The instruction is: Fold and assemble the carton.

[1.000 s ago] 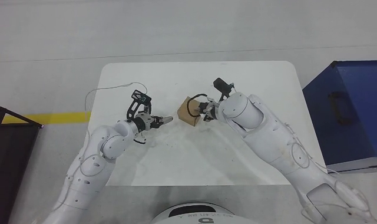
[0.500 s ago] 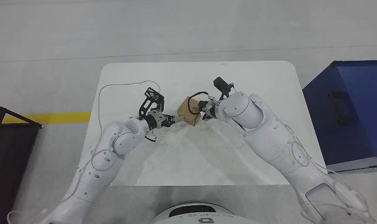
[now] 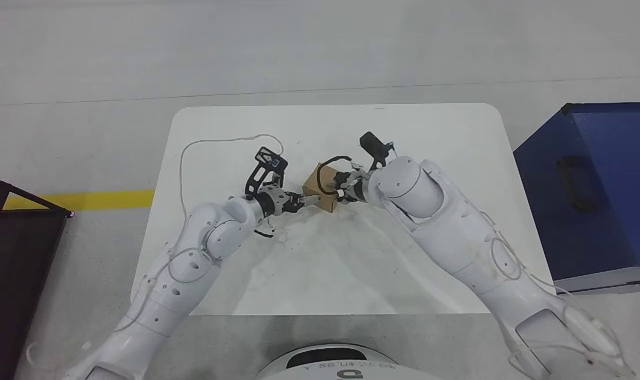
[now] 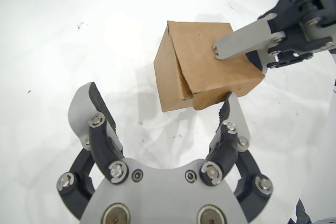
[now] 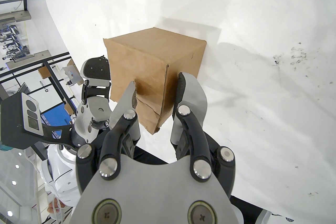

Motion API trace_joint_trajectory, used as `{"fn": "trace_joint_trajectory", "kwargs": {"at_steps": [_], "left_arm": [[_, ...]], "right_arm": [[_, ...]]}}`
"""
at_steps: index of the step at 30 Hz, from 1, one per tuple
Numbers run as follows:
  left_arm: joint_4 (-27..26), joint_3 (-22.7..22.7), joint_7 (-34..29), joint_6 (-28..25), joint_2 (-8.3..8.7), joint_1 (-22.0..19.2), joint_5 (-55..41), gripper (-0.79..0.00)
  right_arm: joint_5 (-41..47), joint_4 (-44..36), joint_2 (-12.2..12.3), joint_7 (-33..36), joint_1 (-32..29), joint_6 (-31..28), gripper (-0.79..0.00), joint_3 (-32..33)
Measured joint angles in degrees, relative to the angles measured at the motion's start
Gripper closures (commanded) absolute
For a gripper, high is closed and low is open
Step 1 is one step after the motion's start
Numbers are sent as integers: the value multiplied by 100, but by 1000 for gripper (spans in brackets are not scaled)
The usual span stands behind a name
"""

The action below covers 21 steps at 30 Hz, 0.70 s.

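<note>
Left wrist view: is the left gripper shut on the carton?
No, the left gripper stands open, one finger well clear of the carton.

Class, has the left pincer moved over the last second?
Yes. The left pincer moved across the table toward the carton, now beside it.

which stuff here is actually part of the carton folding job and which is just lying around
Part of the job: carton, clamped by the right gripper; left gripper, open, close to the carton.

Just around: table under it all, blue box off to the side, yellow floor stripe.
</note>
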Motion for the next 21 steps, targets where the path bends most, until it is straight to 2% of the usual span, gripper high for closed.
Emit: {"fn": "trace_joint_trajectory", "kwargs": {"at_steps": [5,21], "left_arm": [[25,-12,11,31,-7,-23,40,-785],[132,-243,31,48,23,90,63,-785]], "right_arm": [[12,44,-14,-16,21,-4,-256,-33],[30,-42,-31,-113,-24,37,-268,-52]]}}
